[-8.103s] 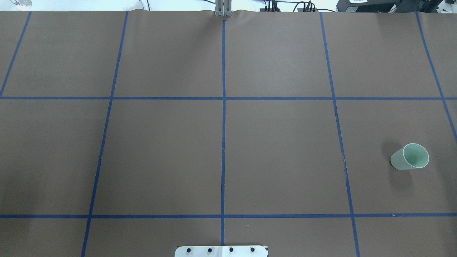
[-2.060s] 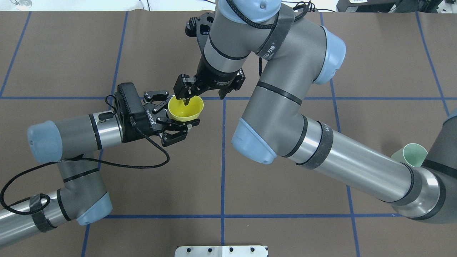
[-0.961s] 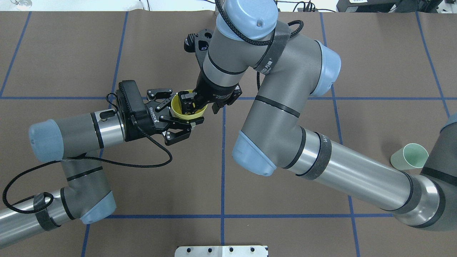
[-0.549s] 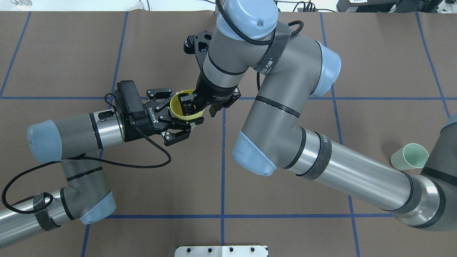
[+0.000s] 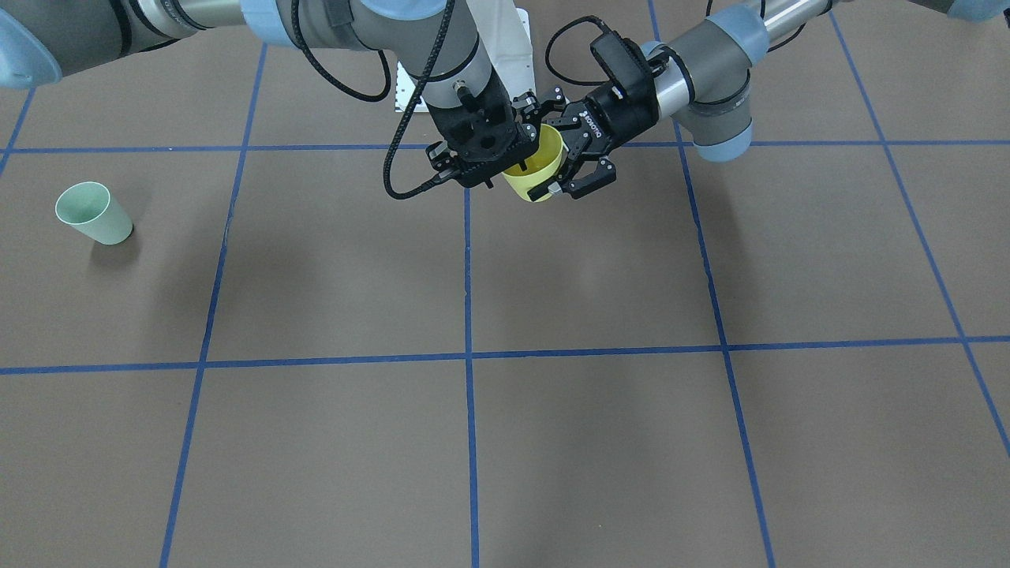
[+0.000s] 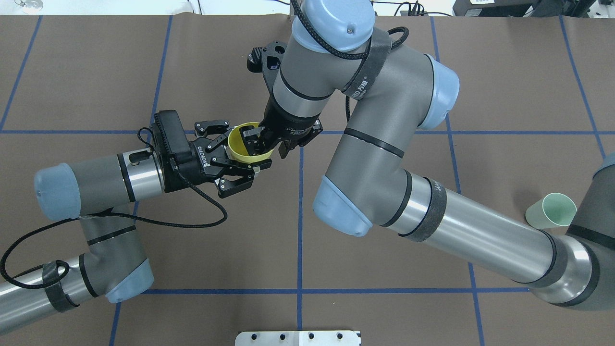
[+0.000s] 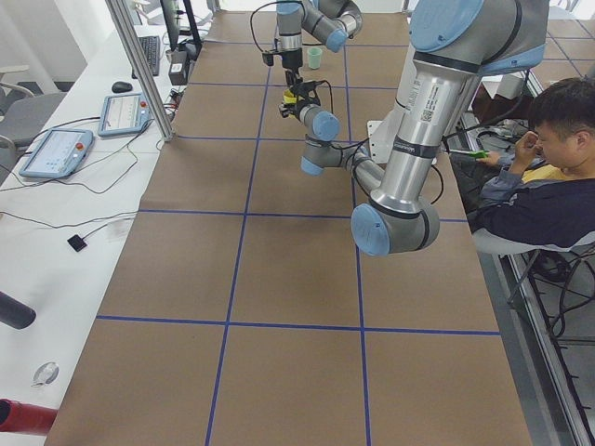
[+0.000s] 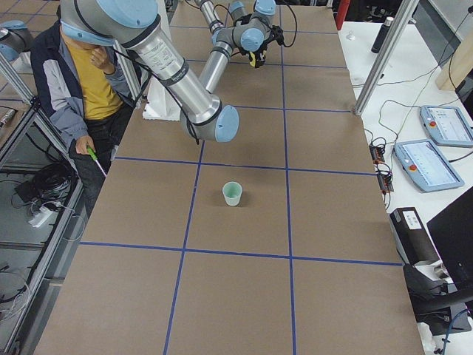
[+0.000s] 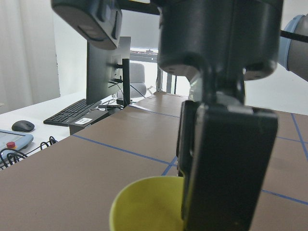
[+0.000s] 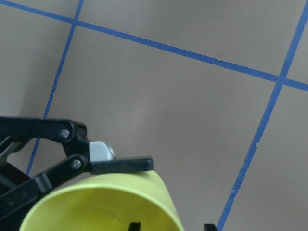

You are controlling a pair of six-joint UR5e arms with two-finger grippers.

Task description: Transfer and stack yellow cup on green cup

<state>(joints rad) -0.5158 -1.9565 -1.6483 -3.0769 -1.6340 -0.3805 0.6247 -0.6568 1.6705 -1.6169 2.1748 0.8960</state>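
The yellow cup (image 6: 238,150) is upright in the air over the table's middle, also seen in the front view (image 5: 540,172). My left gripper (image 6: 245,149) is shut on its sides from the left; one pad (image 10: 102,151) touches the cup wall (image 10: 96,211). My right gripper (image 6: 265,144) comes down from above and is open. It straddles the cup's right rim, one fingertip inside the cup and one outside (image 10: 172,225). The pale green cup (image 6: 552,214) (image 5: 91,211) stands upright far to the right, beside my right arm's lower part, apart from both grippers.
Blue tape lines divide the brown table cover. A white bolted plate (image 6: 298,338) sits at the near edge. A seated person (image 7: 548,177) is beside the robot. Tablets and cables lie on the side bench (image 8: 432,159).
The right gripper has come down so that one finger is inside the yellow cup. The left arm and the cup have shifted slightly left. The green cup has not moved.
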